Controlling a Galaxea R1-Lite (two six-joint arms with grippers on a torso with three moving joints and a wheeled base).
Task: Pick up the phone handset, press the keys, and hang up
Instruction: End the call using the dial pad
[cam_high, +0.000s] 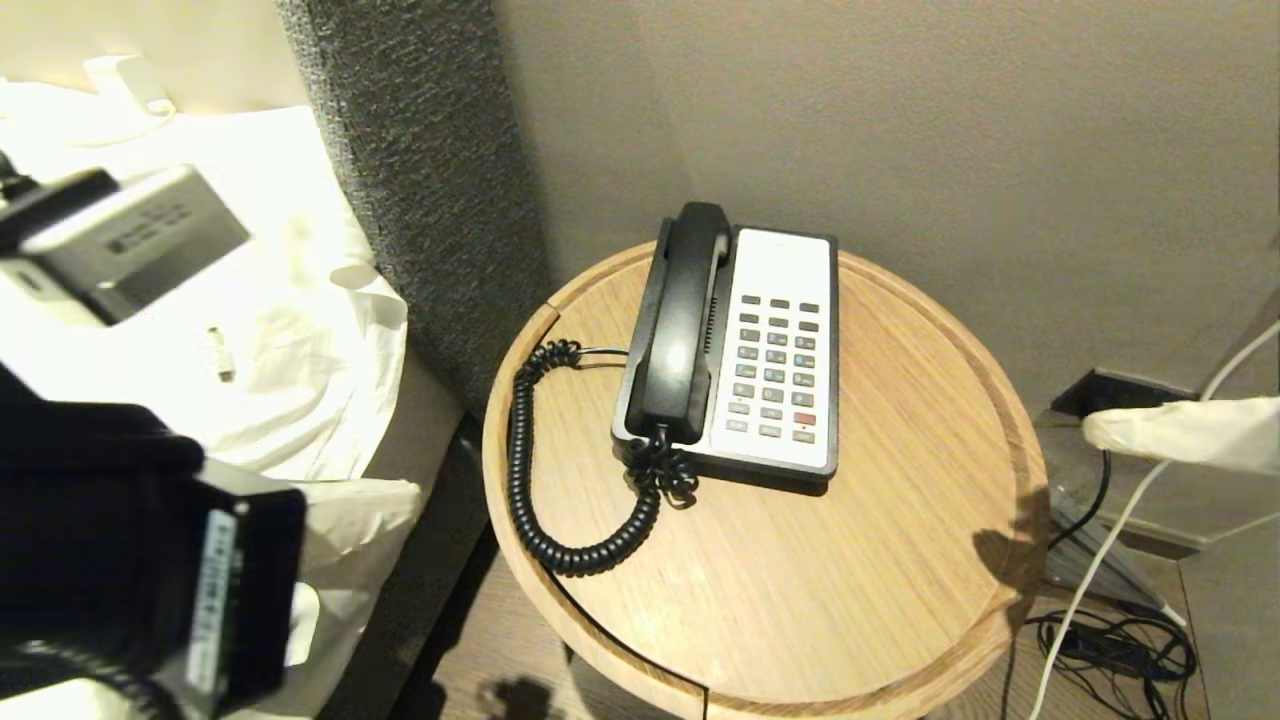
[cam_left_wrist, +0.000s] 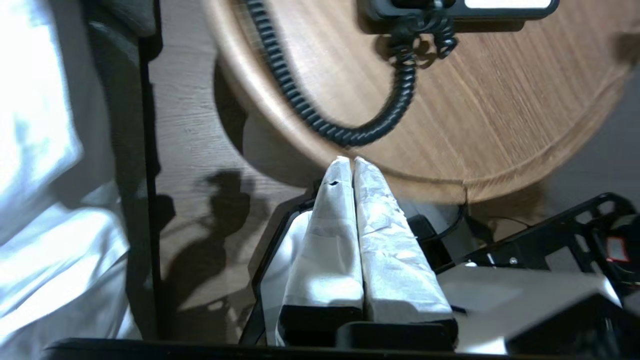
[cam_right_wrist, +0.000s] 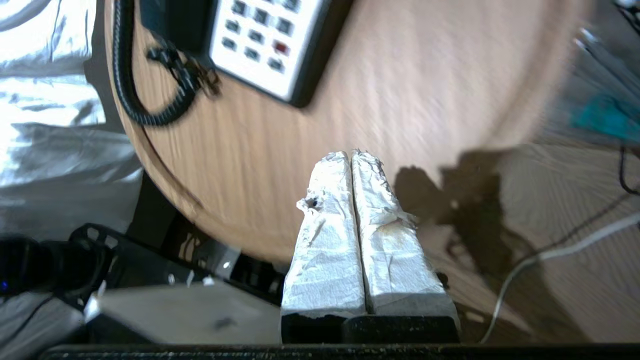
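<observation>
The handset lies in its cradle on the phone base, near the middle of my round bench. The keys sit at its 3 o'clock. The cord loops off the handset's near end toward the bench's 8 o'clock. My left hand is clenched on nothing, to the left of the bench. My right hand, also clenched and empty, hangs by the bench's 3 o'clock edge. A bed lies at 9 o'clock.
</observation>
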